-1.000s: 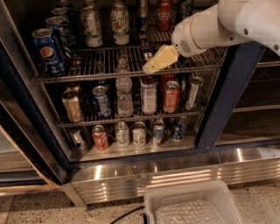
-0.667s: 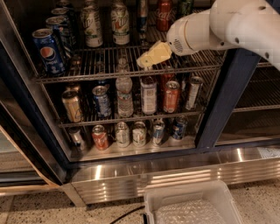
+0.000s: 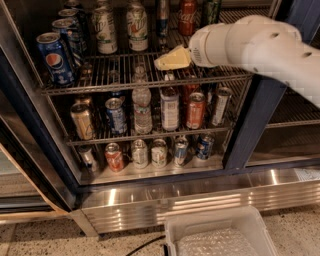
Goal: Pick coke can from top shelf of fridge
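– Deep-red is the one to find: where is the coke can (image 3: 187, 15)?
– At the back of the top shelf (image 3: 150, 83) of the fridge (image 3: 250, 130), upright, with its white script facing out. A dark slim can (image 3: 161, 17) stands just to its left and a green can (image 3: 210, 10) just to its right.
– And the tool (image 3: 172, 59)?
– Its pale yellow tip points left, low over the front part of that wire rack, on the end of the white arm (image 3: 250, 45) that comes in from the right. It sits in front of the coke can and a little to its left, not touching it.
– Apart or together?
– I cannot tell; it reads as one pale wedge.
– What else is on that rack?
– A blue Pepsi can (image 3: 55, 59) at the front left with more blue cans behind it, and two white-and-green cans (image 3: 105, 32) in the middle.
– Below?
– On the middle rack, a clear bottle (image 3: 142, 107) and an orange-red can (image 3: 195, 111) stand among other cans. Small cans line the bottom. A white tray (image 3: 220, 220) lies on the floor before the steel base panel (image 3: 200, 197).
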`<state>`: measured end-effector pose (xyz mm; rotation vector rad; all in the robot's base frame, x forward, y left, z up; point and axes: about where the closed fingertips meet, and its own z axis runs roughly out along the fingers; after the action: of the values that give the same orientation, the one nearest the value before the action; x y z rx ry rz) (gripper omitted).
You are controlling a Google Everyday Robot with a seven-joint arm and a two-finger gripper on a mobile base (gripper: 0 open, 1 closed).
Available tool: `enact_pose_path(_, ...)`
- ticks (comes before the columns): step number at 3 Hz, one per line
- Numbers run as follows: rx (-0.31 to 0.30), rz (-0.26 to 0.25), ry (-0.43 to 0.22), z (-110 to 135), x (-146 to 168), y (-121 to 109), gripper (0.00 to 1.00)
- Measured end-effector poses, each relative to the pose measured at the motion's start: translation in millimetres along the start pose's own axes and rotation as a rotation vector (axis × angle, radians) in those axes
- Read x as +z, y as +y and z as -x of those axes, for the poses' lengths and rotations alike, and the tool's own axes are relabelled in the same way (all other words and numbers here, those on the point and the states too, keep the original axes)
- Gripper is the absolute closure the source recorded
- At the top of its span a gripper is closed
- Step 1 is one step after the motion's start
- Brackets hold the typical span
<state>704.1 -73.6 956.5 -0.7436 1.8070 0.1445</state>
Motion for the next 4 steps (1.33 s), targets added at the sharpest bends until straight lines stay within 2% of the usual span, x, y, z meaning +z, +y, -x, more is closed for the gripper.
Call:
enact_pose_path(1, 0.042, -0.013, -0.016, -8, 20, -6, 0.0)
enact_pose_path(2, 0.042, -0.013, -0.016, -8, 20, -6, 0.0)
enact_pose_path(3, 0.045, -0.065, -0.048, -7, 34, -18, 0.0)
enact_pose_path(4, 0.058, -0.159, -0.101, -7, 50, -52, 0.0)
